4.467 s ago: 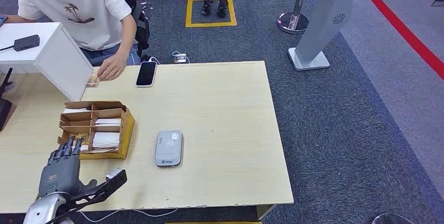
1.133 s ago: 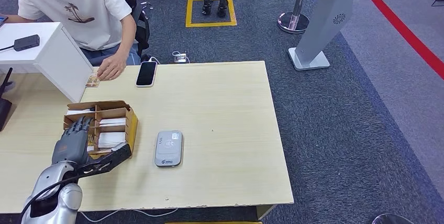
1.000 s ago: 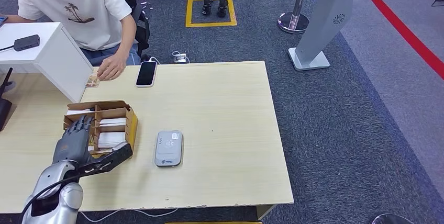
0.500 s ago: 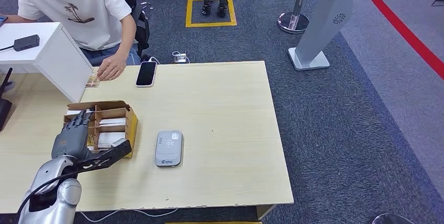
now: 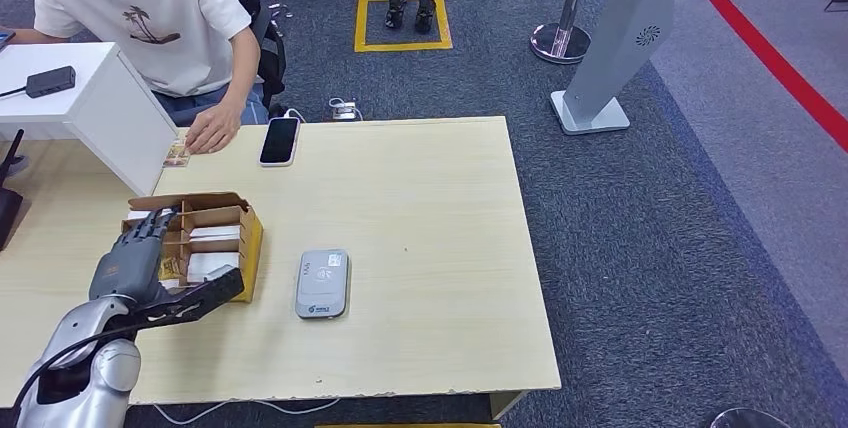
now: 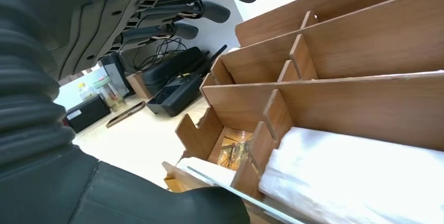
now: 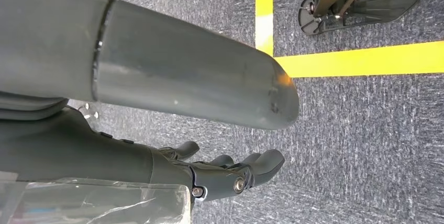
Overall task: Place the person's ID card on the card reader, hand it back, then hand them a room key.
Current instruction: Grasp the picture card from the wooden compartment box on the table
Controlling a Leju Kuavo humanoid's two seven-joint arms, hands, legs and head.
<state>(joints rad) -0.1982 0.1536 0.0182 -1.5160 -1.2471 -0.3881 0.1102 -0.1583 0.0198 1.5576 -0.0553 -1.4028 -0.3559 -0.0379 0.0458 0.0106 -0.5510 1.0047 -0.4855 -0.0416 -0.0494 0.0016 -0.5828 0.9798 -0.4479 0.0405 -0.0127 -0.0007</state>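
On the table [image 5: 430,198], compartmented cardboard box [image 5: 225,214] holding white cards [image 5: 205,264], left robot hand [image 5: 130,258] above

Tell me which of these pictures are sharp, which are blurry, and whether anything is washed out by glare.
Head view: evenly lit and sharp, soft shadows, no glare on the pale wooden table. Left wrist view: the brown cardboard divider box is fairly sharp, the white cards in it are overexposed, and the left robot hand is dark and slightly soft. Right wrist view: the grey carpet is crisp, and the near thumb of the right robot hand is fairly sharp too.
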